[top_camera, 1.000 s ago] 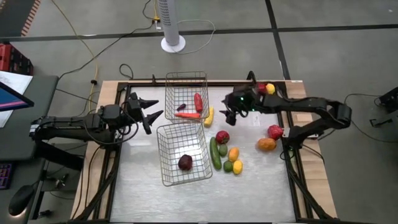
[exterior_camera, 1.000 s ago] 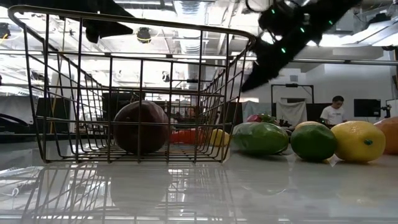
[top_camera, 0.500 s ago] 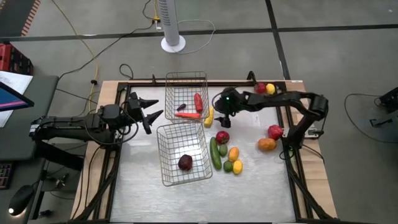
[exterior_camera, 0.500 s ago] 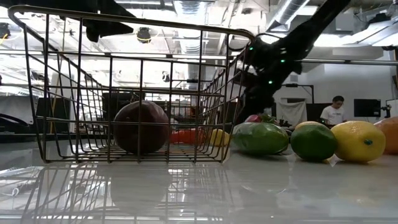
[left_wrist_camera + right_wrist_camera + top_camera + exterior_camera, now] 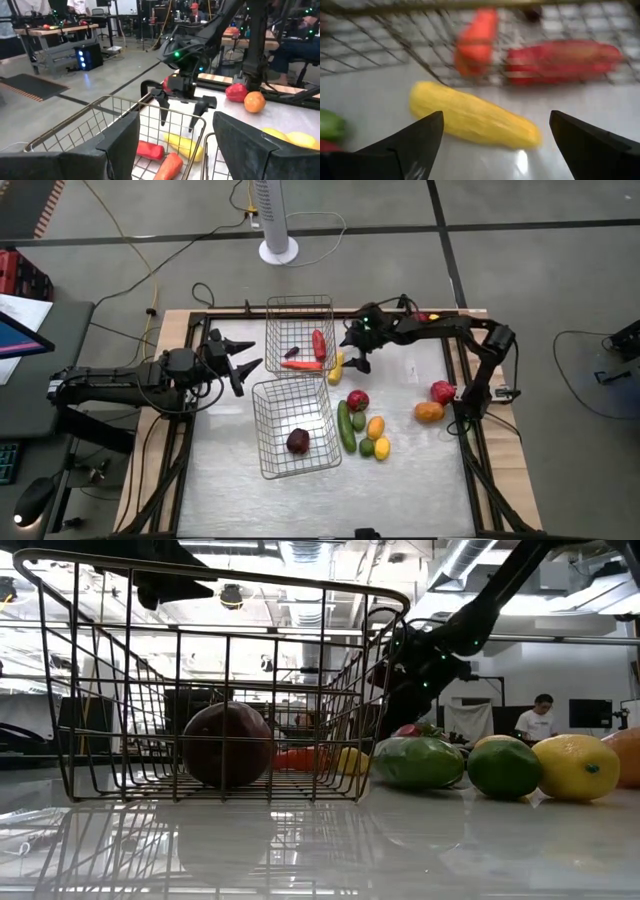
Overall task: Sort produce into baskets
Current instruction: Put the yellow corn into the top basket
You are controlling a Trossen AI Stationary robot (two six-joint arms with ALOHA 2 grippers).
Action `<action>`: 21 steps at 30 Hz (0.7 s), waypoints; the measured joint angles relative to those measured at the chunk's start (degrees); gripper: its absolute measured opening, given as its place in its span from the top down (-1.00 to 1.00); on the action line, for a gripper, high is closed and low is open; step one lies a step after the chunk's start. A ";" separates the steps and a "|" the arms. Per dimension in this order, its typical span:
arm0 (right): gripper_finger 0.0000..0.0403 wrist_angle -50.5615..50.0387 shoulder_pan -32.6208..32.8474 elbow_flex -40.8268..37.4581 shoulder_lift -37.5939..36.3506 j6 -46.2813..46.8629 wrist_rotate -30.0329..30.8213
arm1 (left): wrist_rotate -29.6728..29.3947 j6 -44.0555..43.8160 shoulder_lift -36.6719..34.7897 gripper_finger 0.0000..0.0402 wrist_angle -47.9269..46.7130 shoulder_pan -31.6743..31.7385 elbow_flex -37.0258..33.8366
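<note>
Right claw point(image 5: 355, 360) now spread above yellow corn point(image 5: 337, 367), beside far basket point(image 5: 299, 305)

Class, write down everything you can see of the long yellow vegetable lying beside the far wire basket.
The long yellow vegetable is smooth, slightly glossy and tapered, like plastic corn or squash. It lies flat on the pale table, outside the far silver wire basket, along that basket's right-hand wall; whether it touches the wire cannot be told. The right gripper hovers above it with fingers spread open, not touching it.

Two baskets point(image 5: 299, 330); about fifteen produce pieces point(image 5: 357, 400)
</note>
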 joint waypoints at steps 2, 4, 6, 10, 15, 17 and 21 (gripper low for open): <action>-0.93 0.20 -0.02 0.82 1.22 -0.25 -2.58 | -0.55 0.15 -0.02 -0.19 0.20 0.02 0.00; -0.93 -0.02 0.00 1.92 3.06 -0.56 -3.51 | -1.26 0.24 -0.02 -0.19 0.30 0.02 0.00; -0.93 -0.14 0.37 3.44 4.78 -1.23 -3.62 | -2.11 0.93 -0.02 -0.19 0.57 0.03 0.00; -0.93 -5.15 1.12 7.35 7.75 -3.60 -4.19 | -2.29 0.88 -0.02 -0.19 0.57 0.07 0.00; -0.89 -13.33 1.23 9.22 7.93 -6.58 -4.29 | -2.27 0.71 -0.02 -0.19 0.35 0.07 0.00; -0.84 -16.38 1.21 9.18 8.01 -7.79 -2.95 | -2.27 0.69 -0.02 -0.19 0.19 0.07 0.00; -0.71 -20.31 1.30 9.15 7.66 -8.92 0.52 | -1.65 0.50 -0.02 -0.19 -0.13 0.07 0.00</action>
